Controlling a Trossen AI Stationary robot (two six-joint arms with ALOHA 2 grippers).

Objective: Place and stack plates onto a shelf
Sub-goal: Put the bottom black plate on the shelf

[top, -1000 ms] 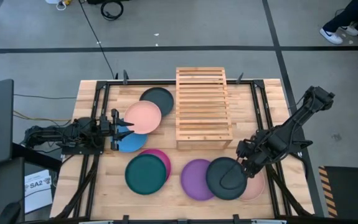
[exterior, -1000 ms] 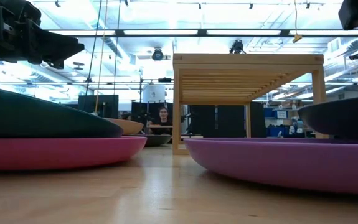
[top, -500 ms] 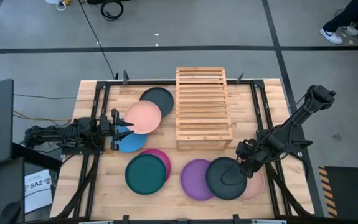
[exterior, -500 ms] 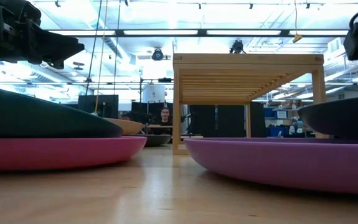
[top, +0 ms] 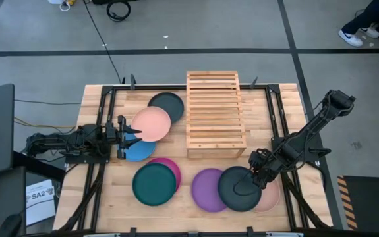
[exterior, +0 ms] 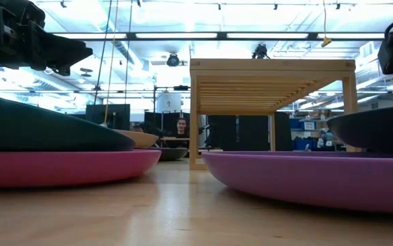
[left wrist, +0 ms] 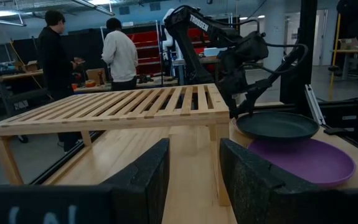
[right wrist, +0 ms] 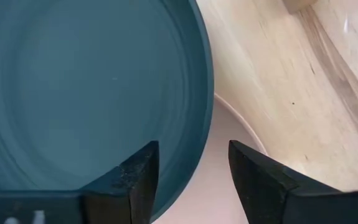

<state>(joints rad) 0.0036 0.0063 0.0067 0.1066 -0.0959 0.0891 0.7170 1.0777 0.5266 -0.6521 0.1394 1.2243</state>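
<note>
A dark grey plate [top: 238, 189] lies at the table's near right, resting on a purple plate [top: 207, 189] and a salmon pink plate [top: 271, 195]. My right gripper [right wrist: 193, 154] is open and points steeply down over that grey plate's far right rim [right wrist: 207, 93]. One finger stands above the plate's inside, the other above the pink plate [right wrist: 225, 180]. The wooden shelf [top: 215, 112] stands at the far middle, bare. My left gripper [top: 130, 137] waits open at the table's left, level, over a blue plate [top: 140, 151].
A teal plate [top: 154, 184] lies on a magenta one [top: 171, 164] at the near middle. Another salmon pink plate [top: 151, 124] and another dark grey plate [top: 167, 105] overlap left of the shelf. Black frame rails [top: 278, 105] run along the table's sides. People stand beyond the table.
My right gripper has come down toward the near-right dark grey plate's rim and tipped a little steeper. No plate has moved.
</note>
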